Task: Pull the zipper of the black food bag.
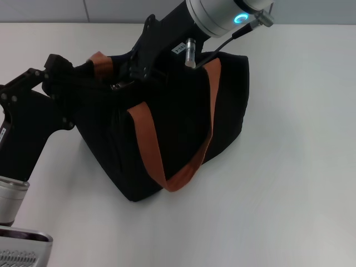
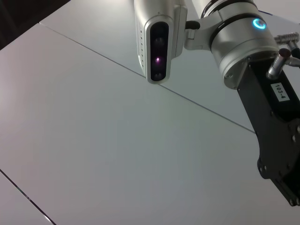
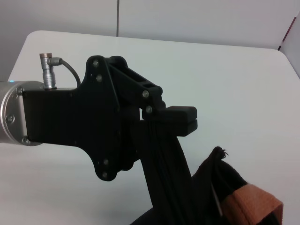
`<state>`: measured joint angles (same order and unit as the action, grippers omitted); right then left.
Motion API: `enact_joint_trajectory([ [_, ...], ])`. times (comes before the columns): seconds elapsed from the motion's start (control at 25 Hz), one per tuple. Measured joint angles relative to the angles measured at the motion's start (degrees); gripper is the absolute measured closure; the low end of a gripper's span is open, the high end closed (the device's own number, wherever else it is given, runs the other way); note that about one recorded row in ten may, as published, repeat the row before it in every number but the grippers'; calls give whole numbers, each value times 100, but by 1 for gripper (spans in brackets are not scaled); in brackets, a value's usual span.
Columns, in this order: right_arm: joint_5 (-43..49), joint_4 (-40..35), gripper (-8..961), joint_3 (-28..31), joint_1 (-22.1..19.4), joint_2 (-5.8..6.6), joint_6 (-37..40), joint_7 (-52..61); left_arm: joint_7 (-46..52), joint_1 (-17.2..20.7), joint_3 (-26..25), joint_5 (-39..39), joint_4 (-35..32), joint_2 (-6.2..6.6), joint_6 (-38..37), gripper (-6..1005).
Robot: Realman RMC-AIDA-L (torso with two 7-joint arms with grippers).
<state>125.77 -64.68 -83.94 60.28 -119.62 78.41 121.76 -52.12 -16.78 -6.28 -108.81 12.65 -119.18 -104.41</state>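
The black food bag (image 1: 183, 128) stands on the white table, its orange-brown strap handles (image 1: 147, 139) hanging over its side. My left gripper (image 1: 60, 71) is at the bag's left end. In the right wrist view it (image 3: 180, 120) is shut on a strip of the bag's black fabric (image 3: 164, 168) and holds it taut. My right gripper (image 1: 118, 84) reaches down from the back onto the bag's upper face, its tips closing together at the small silver zipper pull tab (image 1: 115, 87). The zipper line is lost in the black fabric.
The white table (image 1: 289, 183) spreads around the bag on all sides. The left wrist view shows only the right arm's wrist (image 2: 243, 37), its camera (image 2: 158, 42) and bare wall panels. A grey metal part (image 1: 22, 250) sits at the near left corner.
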Motion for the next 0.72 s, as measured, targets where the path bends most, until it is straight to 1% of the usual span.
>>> enact_joint_trajectory([
  [0.12, 0, 7, 958, 0, 3, 0, 15, -3, 0, 0, 2, 0, 0, 0, -8, 954],
  [0.72, -17, -205, 931, 53, -57, 29, 159, 42, 0, 27, 57, 0, 62, 0, -29, 952],
])
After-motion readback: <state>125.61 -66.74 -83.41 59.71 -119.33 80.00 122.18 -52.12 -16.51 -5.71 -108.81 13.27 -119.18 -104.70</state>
